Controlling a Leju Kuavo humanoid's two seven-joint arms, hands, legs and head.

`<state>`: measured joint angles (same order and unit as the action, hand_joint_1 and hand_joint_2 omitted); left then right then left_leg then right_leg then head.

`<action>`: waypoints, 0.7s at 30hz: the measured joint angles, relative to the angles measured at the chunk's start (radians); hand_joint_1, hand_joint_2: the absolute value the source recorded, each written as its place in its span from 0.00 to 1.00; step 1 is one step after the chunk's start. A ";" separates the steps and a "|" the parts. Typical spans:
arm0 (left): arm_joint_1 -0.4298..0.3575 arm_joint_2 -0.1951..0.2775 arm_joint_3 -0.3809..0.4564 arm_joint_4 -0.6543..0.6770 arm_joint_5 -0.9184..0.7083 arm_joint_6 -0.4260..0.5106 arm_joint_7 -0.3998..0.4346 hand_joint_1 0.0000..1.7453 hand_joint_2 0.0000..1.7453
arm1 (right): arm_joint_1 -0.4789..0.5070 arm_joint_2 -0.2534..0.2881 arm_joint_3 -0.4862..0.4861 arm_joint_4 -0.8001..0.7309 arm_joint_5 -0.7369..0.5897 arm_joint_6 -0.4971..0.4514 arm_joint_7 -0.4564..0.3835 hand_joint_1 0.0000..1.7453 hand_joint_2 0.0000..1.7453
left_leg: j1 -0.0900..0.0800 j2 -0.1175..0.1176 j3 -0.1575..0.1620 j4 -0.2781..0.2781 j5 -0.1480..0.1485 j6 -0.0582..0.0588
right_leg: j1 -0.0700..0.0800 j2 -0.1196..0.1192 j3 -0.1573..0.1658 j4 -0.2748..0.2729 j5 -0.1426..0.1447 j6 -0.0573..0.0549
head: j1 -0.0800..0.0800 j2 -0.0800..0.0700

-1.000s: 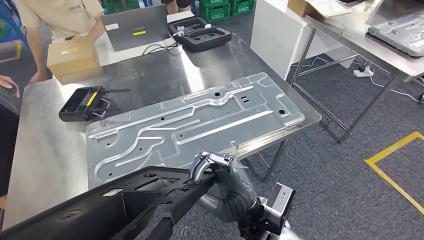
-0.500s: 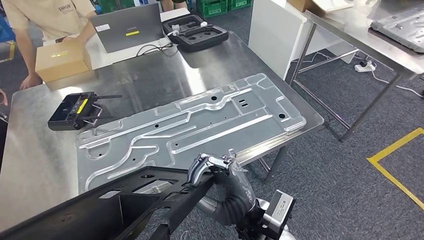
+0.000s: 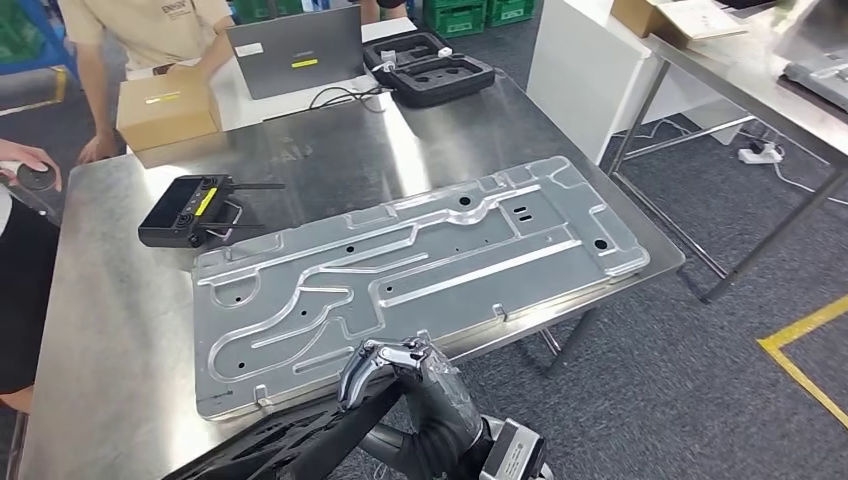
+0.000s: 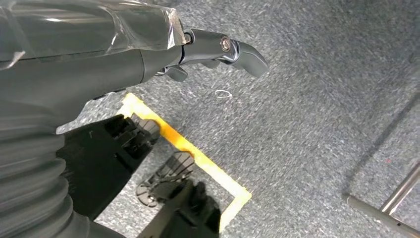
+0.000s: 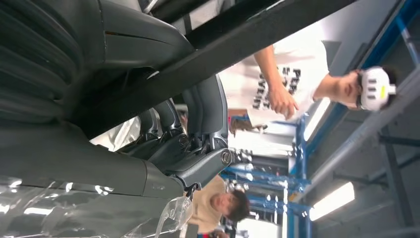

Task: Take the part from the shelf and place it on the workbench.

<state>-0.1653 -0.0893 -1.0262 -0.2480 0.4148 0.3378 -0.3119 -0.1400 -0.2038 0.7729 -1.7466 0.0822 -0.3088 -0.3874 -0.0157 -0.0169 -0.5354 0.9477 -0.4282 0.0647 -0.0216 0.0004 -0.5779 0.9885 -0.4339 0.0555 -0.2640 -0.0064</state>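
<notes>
Head view, bottom centre: right hand (image 3: 400, 365) grips the black part (image 3: 290, 445) just below the workbench (image 3: 100, 330) edge. Left hand (image 4: 218, 49) hangs empty, fingers loose.

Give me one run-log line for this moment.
phase: carrying | right hand: holds black part | left hand: over floor, holding nothing | workbench: grey metal panel on it

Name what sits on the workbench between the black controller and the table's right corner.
In the head view, the large silver stamped panel fills the stretch between the black controller and the workbench corner.
</notes>
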 joint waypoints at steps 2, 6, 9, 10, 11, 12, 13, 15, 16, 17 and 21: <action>-0.004 -0.001 -0.005 0.000 -0.006 -0.004 0.002 0.00 1.00 | -0.013 0.011 0.014 0.018 0.025 -0.003 0.002 1.00 1.00 | -0.003 0.000 -0.003 0.003 -0.004 -0.007 | 0.005 0.001 0.007 -0.019 0.003 -0.009 | 0.006 0.001; -0.010 -0.002 -0.019 0.000 -0.022 -0.016 0.008 0.00 1.00 | -0.044 0.037 0.039 0.061 0.063 -0.012 0.007 1.00 1.00 | 0.004 0.003 -0.029 0.065 -0.046 -0.027 | -0.003 0.000 0.008 -0.023 0.006 -0.028 | 0.018 0.002; -0.014 -0.003 -0.026 0.000 -0.032 -0.025 0.016 0.00 1.00 | -0.066 0.053 0.054 0.098 0.081 -0.023 0.008 1.00 1.00 | 0.014 0.005 -0.127 0.268 -0.135 -0.046 | -0.004 -0.001 0.007 -0.023 0.005 -0.032 | 0.022 0.002; -0.015 -0.003 -0.029 0.000 -0.035 -0.028 0.018 0.00 1.00 | -0.074 0.057 0.059 0.112 0.088 -0.025 0.008 1.00 1.00 | 0.017 0.006 -0.150 0.311 -0.144 -0.049 | -0.004 -0.001 0.007 -0.023 0.005 -0.032 | 0.022 0.002; -0.016 -0.003 -0.032 -0.001 -0.039 -0.032 0.019 0.00 1.00 | -0.082 0.062 0.064 0.126 0.093 -0.027 0.009 1.00 1.00 | 0.019 0.006 -0.154 0.313 -0.133 -0.049 | -0.004 -0.001 0.008 -0.023 0.004 -0.032 | 0.022 0.002; -0.018 -0.003 -0.036 -0.001 -0.042 -0.035 0.021 0.00 1.00 | -0.092 0.066 0.068 0.139 0.098 -0.029 0.009 1.00 1.00 | 0.020 0.006 -0.135 0.268 -0.102 -0.048 | -0.004 0.000 0.009 -0.023 0.004 -0.032 | 0.022 0.002; -0.020 -0.004 -0.040 -0.001 -0.046 -0.037 0.022 0.00 1.00 | -0.103 0.071 0.072 0.152 0.102 -0.030 0.010 1.00 1.00 | 0.020 0.007 -0.099 0.191 -0.061 -0.045 | -0.004 0.000 0.011 -0.023 0.004 -0.031 | 0.023 0.002; -0.028 -0.004 -0.045 -0.001 -0.054 -0.042 0.024 0.00 1.00 | -0.124 0.081 0.079 0.177 0.106 -0.033 0.015 1.00 1.00 | 0.016 0.008 -0.034 0.050 -0.008 -0.038 | -0.002 0.000 0.013 -0.023 0.003 -0.026 | 0.023 0.002; -0.032 -0.005 -0.047 -0.002 -0.057 -0.044 0.026 0.00 1.00 | -0.134 0.086 0.081 0.190 0.107 -0.034 0.021 1.00 1.00 | 0.013 0.008 -0.020 0.015 0.001 -0.033 | -0.001 0.000 0.013 -0.023 0.003 -0.021 | 0.025 0.002; -0.034 -0.005 -0.049 -0.002 -0.061 -0.047 0.028 0.00 1.00 | -0.143 0.090 0.084 0.204 0.109 -0.036 0.029 1.00 1.00 | 0.009 0.008 -0.018 0.007 -0.001 -0.029 | 0.000 -0.001 0.013 -0.024 0.003 -0.015 | 0.028 0.002; -0.039 -0.010 -0.056 -0.003 -0.074 -0.055 0.035 0.00 1.00 | -0.181 0.104 0.096 0.259 0.118 -0.042 0.056 1.00 1.00 | 0.011 0.009 -0.012 -0.004 0.010 -0.007 | 0.000 0.000 -0.002 0.012 -0.023 0.005 | 0.044 0.003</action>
<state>-0.2046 -0.0988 -1.0823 -0.2505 0.3410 0.2827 -0.2764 -0.3208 -0.0997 0.8690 -1.4873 0.1998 -0.3511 -0.3316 -0.0048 -0.0084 -0.5472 0.9433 -0.4178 0.0574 -0.0219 0.0001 -0.5802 1.0004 -0.4566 0.0601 -0.2201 -0.0038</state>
